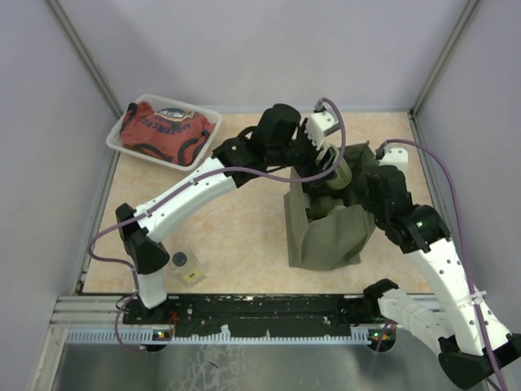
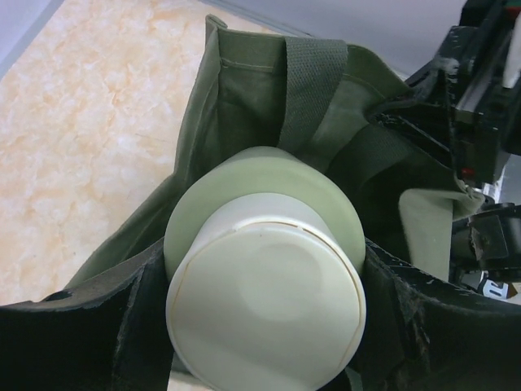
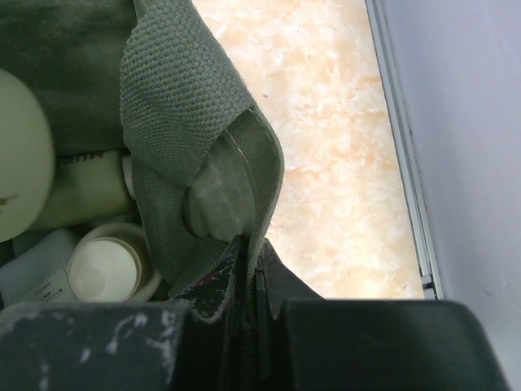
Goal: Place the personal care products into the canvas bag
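Note:
The olive-green canvas bag [image 1: 330, 236] stands right of centre with its mouth open. My left gripper [image 1: 331, 167] is shut on an olive-green bottle with a cream cap [image 1: 343, 173] and holds it over the bag's mouth. In the left wrist view the bottle [image 2: 269, 285] sits cap-first between the fingers of the gripper [image 2: 269, 322], above the bag [image 2: 244, 98]. My right gripper [image 3: 256, 261] is shut on the bag's rim and strap [image 3: 187, 130] at its right side [image 1: 368, 186]. Inside the bag lie a lettered olive bottle [image 3: 85, 183] and a cream-capped bottle [image 3: 106, 265]. A clear bottle with a dark cap [image 1: 186, 266] stands near the left arm's base.
A clear plastic tray [image 1: 116, 140] with a red printed cloth bundle [image 1: 167, 130] sits at the back left. Grey walls with metal rails close the table on three sides. The right arm [image 2: 480, 81] shows close beside the bag in the left wrist view.

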You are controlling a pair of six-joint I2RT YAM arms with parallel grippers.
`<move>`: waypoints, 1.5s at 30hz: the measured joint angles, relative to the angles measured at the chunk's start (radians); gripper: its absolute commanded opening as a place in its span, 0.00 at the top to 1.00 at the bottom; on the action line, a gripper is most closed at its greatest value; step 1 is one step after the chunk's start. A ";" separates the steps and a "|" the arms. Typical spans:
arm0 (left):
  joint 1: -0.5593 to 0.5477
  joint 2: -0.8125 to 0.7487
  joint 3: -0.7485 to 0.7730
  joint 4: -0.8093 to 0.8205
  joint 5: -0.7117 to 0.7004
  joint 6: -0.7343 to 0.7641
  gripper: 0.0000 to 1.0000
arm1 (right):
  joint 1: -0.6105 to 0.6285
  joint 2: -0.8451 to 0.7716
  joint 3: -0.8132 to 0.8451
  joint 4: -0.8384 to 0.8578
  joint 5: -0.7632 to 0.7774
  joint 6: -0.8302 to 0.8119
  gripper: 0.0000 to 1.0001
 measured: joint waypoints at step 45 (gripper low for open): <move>-0.062 0.140 -0.039 0.068 0.142 -0.061 0.99 | -0.003 -0.025 -0.009 -0.009 -0.007 0.014 1.00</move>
